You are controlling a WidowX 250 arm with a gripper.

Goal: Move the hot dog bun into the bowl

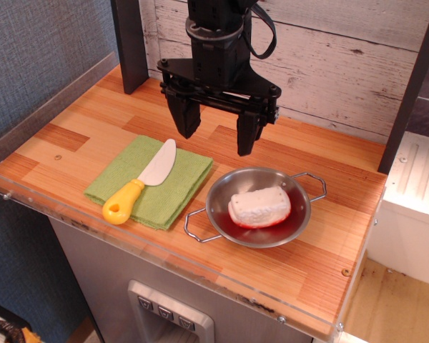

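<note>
- Plainly, the bun [259, 208] lies inside the bowl [300, 220], off-white side up, with red showing along its lower edge and reflected in the steel around it.
- The bowl sits on the counter [71, 121] toward the front right, one wire handle pointing to the front left and the other to the back right.
- The tool [216, 133] hangs above the counter, behind and a little to the left of the bowl as the camera sees it; its two dark fingers are spread wide apart and hold nothing.
- The relation that matters: the bun lies forward and to the right of the tool, and lower, well apart from both fingertips. Its long axis runs roughly left to right across the bowl, slightly tilted, close to the line along which the fingers are spread.
- Judged from this layout, the task looks finished, since the bun rests in the bowl and the tool is clear of it; what remains would be only a retreat upward or back.
- A green cloth [125, 179] lies to the left of the bowl, with a knife [141, 181] resting on it, yellow handle toward the front edge. Neither touches the bowl.
- The near finger stands not far above the bowl's back rim, so any sideways move low down could nudge the bowl.
</note>
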